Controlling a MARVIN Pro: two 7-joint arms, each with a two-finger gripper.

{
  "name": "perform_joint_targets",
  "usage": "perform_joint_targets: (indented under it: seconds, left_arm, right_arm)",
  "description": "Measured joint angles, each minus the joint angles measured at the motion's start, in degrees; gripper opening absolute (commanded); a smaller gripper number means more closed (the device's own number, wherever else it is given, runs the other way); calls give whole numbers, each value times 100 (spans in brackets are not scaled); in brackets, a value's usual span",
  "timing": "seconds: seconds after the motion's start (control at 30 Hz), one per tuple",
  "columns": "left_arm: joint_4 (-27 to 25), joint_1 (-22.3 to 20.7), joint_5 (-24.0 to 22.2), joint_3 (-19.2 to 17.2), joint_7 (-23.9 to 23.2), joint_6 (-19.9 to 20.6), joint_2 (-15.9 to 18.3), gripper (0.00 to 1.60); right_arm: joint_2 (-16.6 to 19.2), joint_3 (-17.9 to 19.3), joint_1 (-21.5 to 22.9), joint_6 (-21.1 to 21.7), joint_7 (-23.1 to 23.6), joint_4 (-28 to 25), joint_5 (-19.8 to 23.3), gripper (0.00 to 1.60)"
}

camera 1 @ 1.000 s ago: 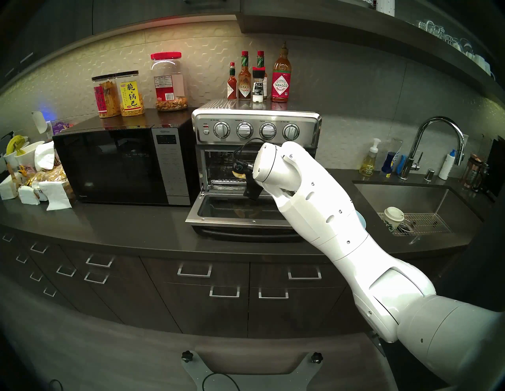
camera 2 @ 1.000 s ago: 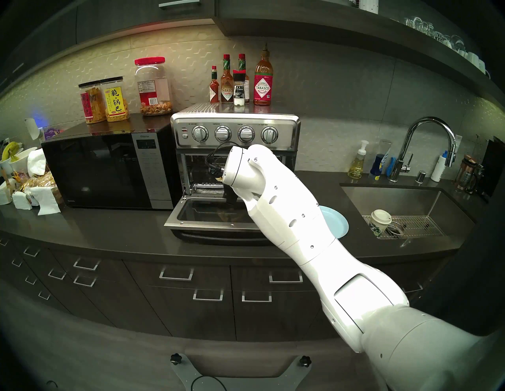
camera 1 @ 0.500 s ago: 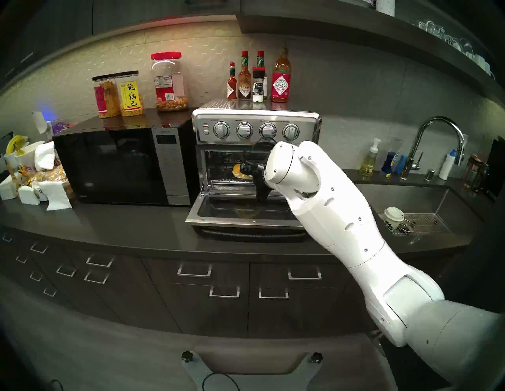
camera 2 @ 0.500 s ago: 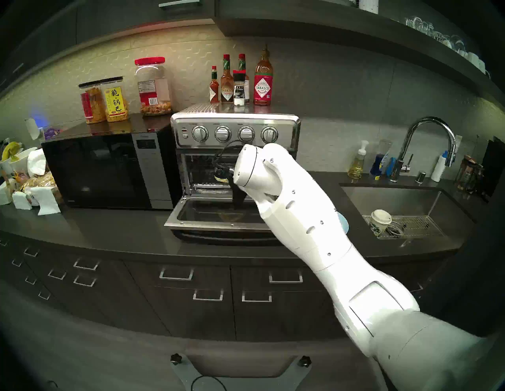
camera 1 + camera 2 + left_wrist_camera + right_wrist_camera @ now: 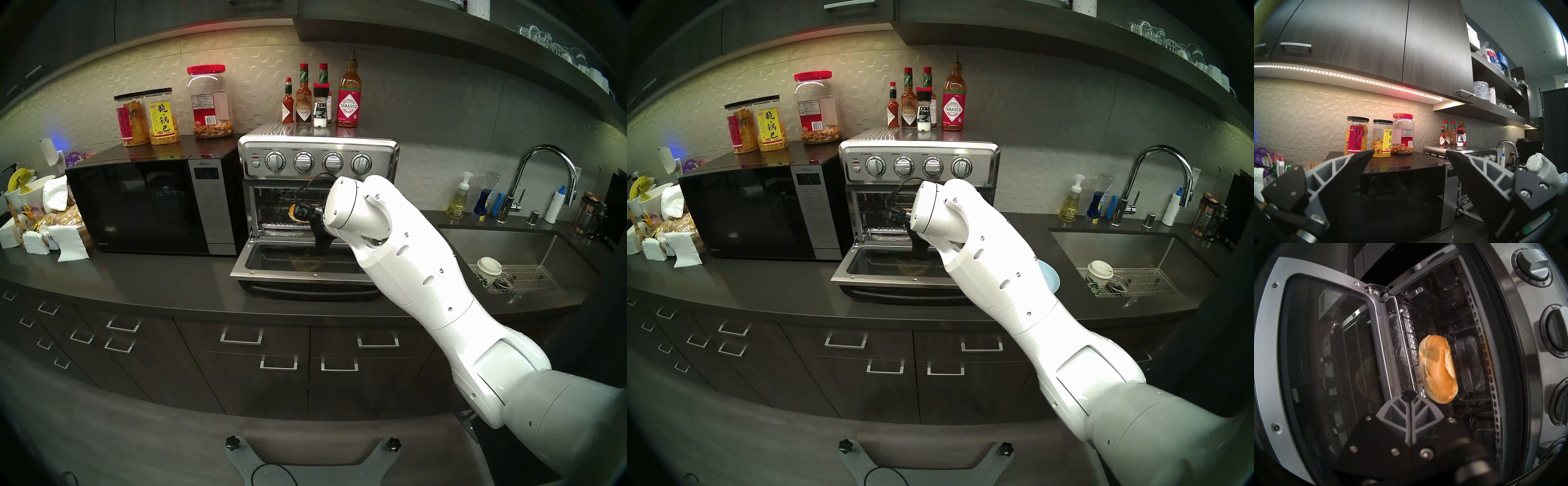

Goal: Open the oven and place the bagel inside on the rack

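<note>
On the far left of the dark surface [image 5: 163,278] stand white cups with a banana [image 5: 17,178] and crumpled white napkins [image 5: 68,242]. Next comes the black microwave [image 5: 142,207], which carries three snack jars [image 5: 163,117] on its top. Beside it, touching or almost touching, is the oven [image 5: 317,159], with its glass door [image 5: 268,268] folded down flat over the surface and hot sauce bottles [image 5: 349,98] in a row on its roof. The bagel [image 5: 1438,368] lies inside on the rack [image 5: 1411,351], near the middle. The right gripper [image 5: 1411,397] is just in front of the oven mouth, above the door; its jaws are pressed together and hold nothing. A light blue plate [image 5: 1052,276] shows behind the white arm. Further right are a soap bottle [image 5: 458,198], the faucet [image 5: 543,180] and the steel sink [image 5: 509,244], where a paper cup [image 5: 487,271] sits on a wire grate. Dark cabinets hang above a pale tiled wall. The left gripper [image 5: 1409,157] is raised to the left of the microwave, jaws wide apart and empty.
</note>
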Motion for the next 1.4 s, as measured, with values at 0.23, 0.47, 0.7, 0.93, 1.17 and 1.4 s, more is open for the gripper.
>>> perform_joint_targets:
  seconds: [0.23,0.47,0.7,0.93,1.17,1.4]
  left_arm:
    - [0,-1,2,0,0,1,-1,160]
    - [0,-1,2,0,0,2,-2,160]
    - [-2,-1,3,0,0,2,-3,160]
    - [-3,-1,5,0,0,3,-5,160]
    - [-4,-1,5,-2,0,3,-5,160]
    - [-4,-3,7,-2,0,5,-6,160]
  right_arm:
    - [-78,-96,150,94,-84,220,4,0]
    - [-102,-127,378,201,-194,382,236,0]
    - [-48,-274,585,310,-306,362,535,0]
    - [292,-566,572,416,-416,20,1000,0]
    - [717,-810,443,487,-488,-240,1316,0]
    - [1043,-998,510,574,-578,-298,1654,0]
